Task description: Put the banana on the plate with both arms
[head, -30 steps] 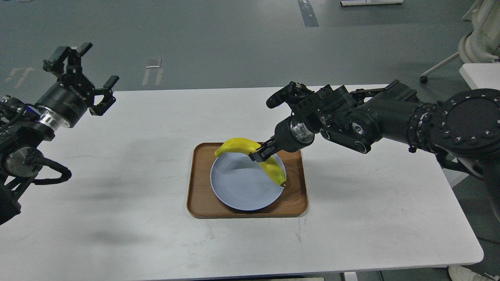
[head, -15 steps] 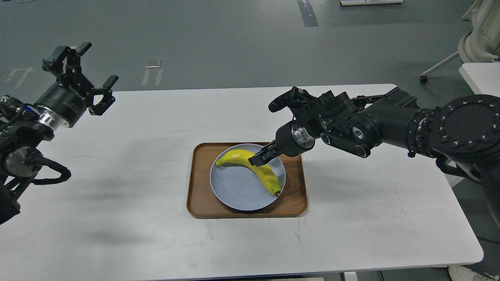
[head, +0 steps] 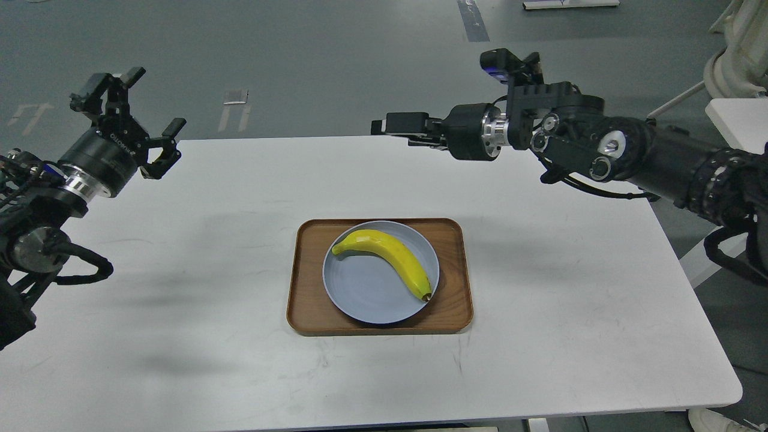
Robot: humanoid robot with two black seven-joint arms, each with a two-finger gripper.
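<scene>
The yellow banana point(head: 387, 255) lies on the pale blue-grey plate point(head: 363, 294), curving from the plate's upper left to its right rim, dark tip at the lower right. Nothing touches it. My right gripper point(head: 393, 128) is raised above the table's far edge, up and right of the plate, pointing left; its jaws stand apart and hold nothing. My left gripper point(head: 137, 105) is open and empty, high over the table's far left corner, well away from the plate.
The plate rests in a brown wooden tray point(head: 307, 300) at the middle of the white table point(head: 180, 270). A white chair base point(head: 732, 66) and another white table point(head: 735, 114) stand at the far right, off the table.
My right gripper let go of the banana, which now lies flat on the plate. The gripper then rose and swung back toward the far edge. My left arm hardly moved.
</scene>
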